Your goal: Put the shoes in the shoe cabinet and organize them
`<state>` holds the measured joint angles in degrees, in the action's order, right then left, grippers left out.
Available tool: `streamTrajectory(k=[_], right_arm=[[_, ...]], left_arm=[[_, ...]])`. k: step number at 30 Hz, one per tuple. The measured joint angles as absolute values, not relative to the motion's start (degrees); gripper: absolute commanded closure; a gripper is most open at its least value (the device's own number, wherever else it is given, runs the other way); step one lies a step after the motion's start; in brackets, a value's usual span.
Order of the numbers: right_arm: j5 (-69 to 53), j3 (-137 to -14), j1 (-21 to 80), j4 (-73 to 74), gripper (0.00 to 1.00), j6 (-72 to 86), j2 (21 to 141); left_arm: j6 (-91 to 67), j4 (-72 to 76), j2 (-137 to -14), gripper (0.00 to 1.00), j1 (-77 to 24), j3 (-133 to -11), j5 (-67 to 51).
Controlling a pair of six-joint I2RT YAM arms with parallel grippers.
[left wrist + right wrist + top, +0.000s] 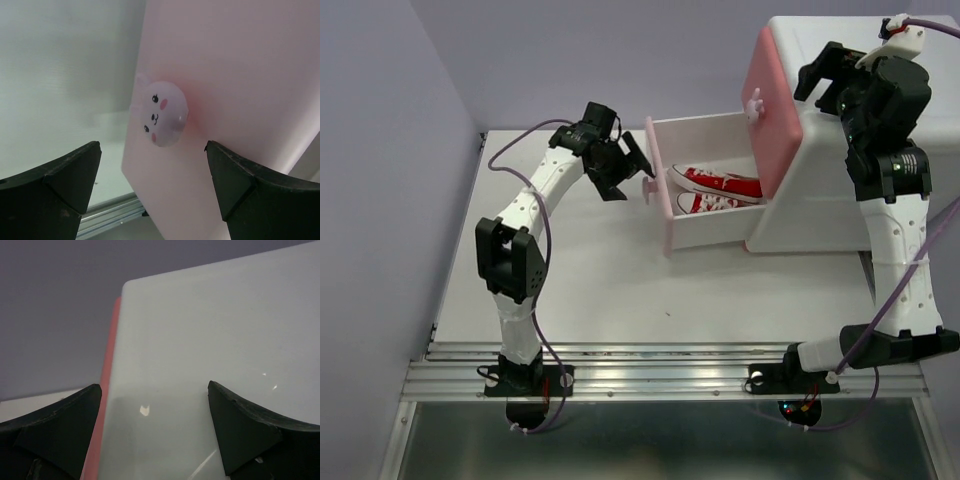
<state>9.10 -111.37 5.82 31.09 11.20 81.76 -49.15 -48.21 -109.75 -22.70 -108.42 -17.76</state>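
The shoe cabinet (840, 190) stands at the back right, white with pink drawer fronts. Its lower drawer (665, 215) is pulled out to the left. Two red shoes (718, 180) lie side by side inside it, with white laces and soles. My left gripper (632, 178) is open just left of the drawer front, not touching it. In the left wrist view the bunny-faced knob (160, 114) sits ahead of the left gripper (152, 150), between and beyond the spread fingers (75, 172). My right gripper (815, 90) hovers open over the cabinet's top (215, 340), holding nothing.
The upper drawer front (775, 110) is closed, with its own pale knob (754, 103). A grey wall lines the table's left side and back. An aluminium rail (660, 375) runs along the near edge by the arm bases.
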Motion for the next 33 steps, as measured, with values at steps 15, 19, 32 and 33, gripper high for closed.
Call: streamTrajectory(k=[15, 19, 32, 33], right_arm=[[2.8, -106.1, 5.3, 28.0, 0.11, 11.3, 78.3], [2.0, -105.1, 5.2, 27.6, 0.07, 10.7, 77.2], [0.3, -112.1, 5.3, 34.5, 0.0, 12.7, 79.0], [0.2, -113.1, 5.3, 34.9, 0.0, 13.9, 79.5]], left_arm=[[-65.5, -25.6, -135.8, 0.01, -42.7, -133.2, -30.1], [-72.9, -19.3, -137.9, 0.01, -42.9, -133.1, -33.2], [-63.0, -30.5, -119.8, 0.01, -38.5, -119.1, -28.5], [-60.1, -33.8, -115.9, 0.01, -35.9, -119.0, -26.8]])
